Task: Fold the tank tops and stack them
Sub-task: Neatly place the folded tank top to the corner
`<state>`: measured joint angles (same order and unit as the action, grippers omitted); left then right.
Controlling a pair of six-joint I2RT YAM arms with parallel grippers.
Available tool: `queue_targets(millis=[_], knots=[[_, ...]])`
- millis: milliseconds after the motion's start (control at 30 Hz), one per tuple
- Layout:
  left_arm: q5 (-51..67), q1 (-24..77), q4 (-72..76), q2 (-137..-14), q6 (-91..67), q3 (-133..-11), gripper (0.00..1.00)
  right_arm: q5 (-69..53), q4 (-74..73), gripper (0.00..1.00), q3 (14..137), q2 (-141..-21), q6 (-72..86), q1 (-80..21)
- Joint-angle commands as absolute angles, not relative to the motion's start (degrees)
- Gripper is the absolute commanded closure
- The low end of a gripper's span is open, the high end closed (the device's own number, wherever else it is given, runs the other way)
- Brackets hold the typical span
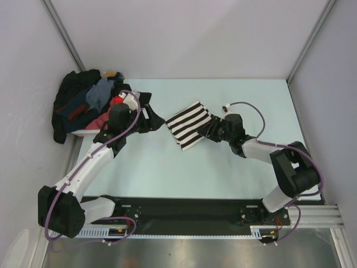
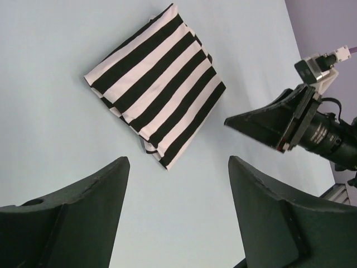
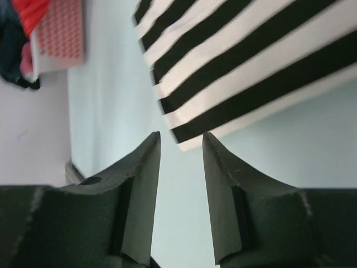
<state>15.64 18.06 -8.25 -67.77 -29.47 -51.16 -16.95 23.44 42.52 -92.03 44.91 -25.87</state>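
1. Top external: The striped tank top [image 1: 188, 124] lies folded into a small tilted rectangle on the pale table [image 1: 234, 167], a little above the centre of the frame. The right gripper [image 1: 207, 128] is at the top's right edge, and this view does not show how its jaws stand. The left gripper [image 1: 149, 116] is just left of the top. In the upper left, a basket [image 1: 83, 133] is heaped with clothes, with a dark navy garment [image 1: 70, 106] draped over its side.

2. Left wrist: The striped top fills the upper middle of the frame and lies flat with its layers stacked. The left gripper's two fingers [image 2: 83, 218] stand wide apart at the bottom, with only bare table between them. The right gripper reaches in from the right, its tip close to the top's right edge.

3. Right wrist: The right gripper's fingers [image 3: 139, 184] are parted by a narrow gap through which the table shows. A corner of the striped top lies just at their tips and is not clamped. The basket is in the upper left corner with red cloth [image 3: 33, 11] in it.
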Motion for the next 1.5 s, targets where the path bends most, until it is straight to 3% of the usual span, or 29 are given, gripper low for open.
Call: queue_targets(millis=[0, 67, 300, 600, 867, 933, 1167, 1300, 1367, 1400, 1433, 1467], knots=[[15.03, 17.93, -8.61, -64.87, -29.27, -48.87, 0.23, -3.09, 14.07, 0.57, 41.13, -90.26, 46.93, -23.03], [15.12, 18.02, -8.88, -63.99, -29.36, -48.43, 0.23, -1.51, 12.23, 0.51, 41.74, -90.96, 49.21, -21.45], [14.77, 18.02, -10.72, -62.05, -28.83, -48.34, 0.22, 2.55, 11.78, 0.45, 45.17, -95.97, 51.33, -19.95], [14.94, 18.1, -11.42, -60.82, -28.83, -48.08, 0.22, 1.49, 13.18, 0.47, 52.55, -104.23, 51.94, -18.9], [15.2, 18.1, -10.99, -61.43, -28.83, -47.99, 0.22, 1.23, 13.54, 0.93, 55.46, -107.93, 53.0, -14.25], [15.38, 18.02, -10.81, -61.7, -28.74, -47.9, 0.22, 0.79, 12.49, 1.0, 56.16, -107.75, 52.65, -10.57], [15.47, 18.37, -10.28, -61.7, -28.92, -47.64, 0.22, -0.53, 5.37, 1.0, 55.02, -99.59, 47.56, 6.21], [16.61, 19.07, -8.97, -62.31, -29.44, -47.72, 0.22, -4.56, 3.08, 0.99, 52.57, -95.89, 45.88, 22.38], [16.96, 19.25, -8.88, -62.75, -29.44, -47.72, 0.22, -7.64, 3.78, 0.89, 51.33, -96.24, 46.84, 26.09], [17.05, 19.51, -9.14, -62.67, -29.27, -47.55, 0.22, -7.65, 3.17, 0.78, 51.42, -96.85, 47.37, 28.19], [17.14, 19.42, -9.4, -62.4, -29.18, -47.46, 0.22, -7.91, 2.64, 0.6, 51.68, -97.38, 48.24, 28.65], [17.05, 19.6, -9.75, -62.14, -28.92, -47.46, 0.22, -7.91, 2.55, 0.58, 51.85, -98.51, 48.34, 28.83]])
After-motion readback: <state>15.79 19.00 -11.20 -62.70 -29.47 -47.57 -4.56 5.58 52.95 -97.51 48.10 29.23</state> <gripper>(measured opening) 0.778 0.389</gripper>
